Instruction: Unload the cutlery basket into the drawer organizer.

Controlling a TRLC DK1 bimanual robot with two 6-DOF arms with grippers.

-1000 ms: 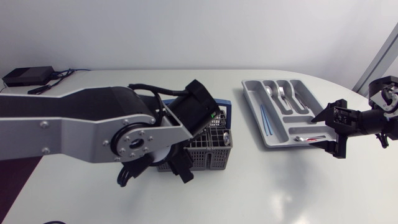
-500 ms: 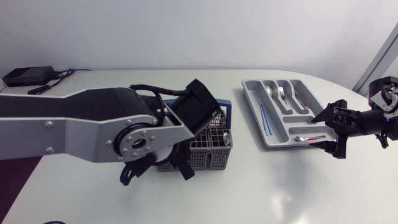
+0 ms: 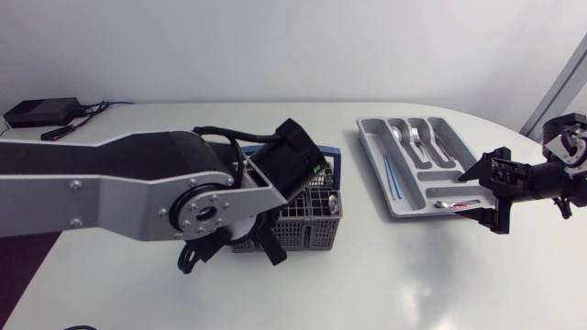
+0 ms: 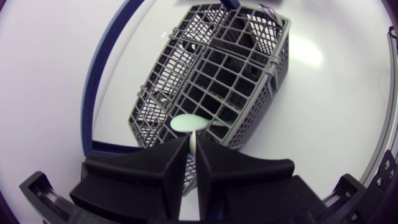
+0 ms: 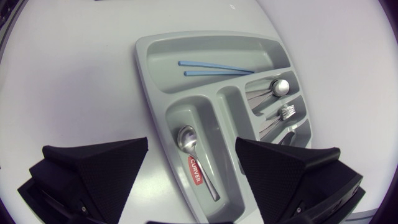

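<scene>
The grey cutlery basket [image 4: 236,74] with its blue handle [image 4: 99,74] stands under my left gripper [image 4: 193,155]. That gripper is shut on the thin stem of a pale green utensil [image 4: 189,123], whose rounded end sticks up from a basket cell. From overhead my left arm covers most of the basket [image 3: 312,218]. The grey drawer organizer [image 3: 371,147] lies at the right and holds blue sticks [image 3: 393,176], spoons, forks [image 3: 417,137] and a small spoon [image 3: 451,203]. My right gripper [image 3: 489,195] hovers open at the organizer's near right corner, above the small spoon [image 5: 186,140].
A black box [image 3: 41,112] with cables sits at the table's far left back corner. In the right wrist view the organizer [image 5: 149,81] shows the blue sticks [image 5: 214,67] in its long compartment.
My left gripper's fingers have closed onto the pale green utensil in the basket. The right arm has not moved.
</scene>
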